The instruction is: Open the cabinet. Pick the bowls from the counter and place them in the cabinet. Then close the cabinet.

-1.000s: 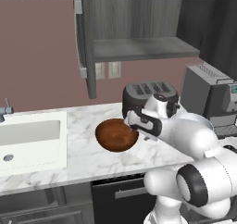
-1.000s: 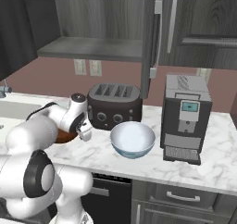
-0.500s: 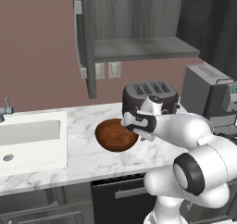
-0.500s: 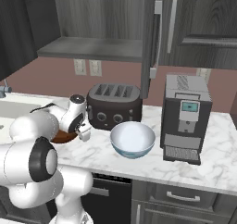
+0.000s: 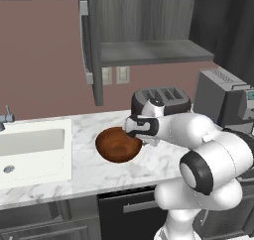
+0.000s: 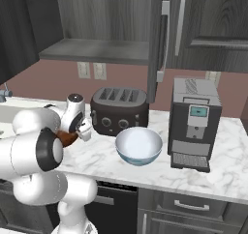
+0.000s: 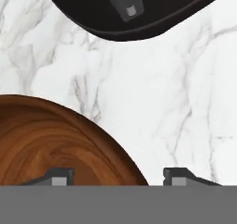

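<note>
With the wall cabinet [image 5: 149, 50] already standing open above, its door [image 5: 92, 45] swung out and its grey inner shelf [image 6: 97, 49] bare, a white robot arm moves its claw [image 7: 118, 177] left at the rim of the reddish-brown wooden bowl [image 5: 118, 145] on the marble table [image 5: 79, 172]. Seen from the hand camera, one finger tip [image 7: 58, 177] rises over the bowl's inside and the other over bare marble just outside it, so the jaws straddle the rim part-way open; whether they yet pinch the wood cannot be told, and the bowl appears to sit on the table, not lifted. A white bowl with a pale blue outside [image 6: 138, 145] waits untouched farther along the table, between a dark four-slot toaster [image 6: 118, 111] and a coffee machine [image 6: 193, 124]. An inset white sink [image 5: 30, 147] lies at the far end of the slab. By this showing only the opening step is done: both bowls are yet to reach the shelf, and the door is yet to be shut.
</note>
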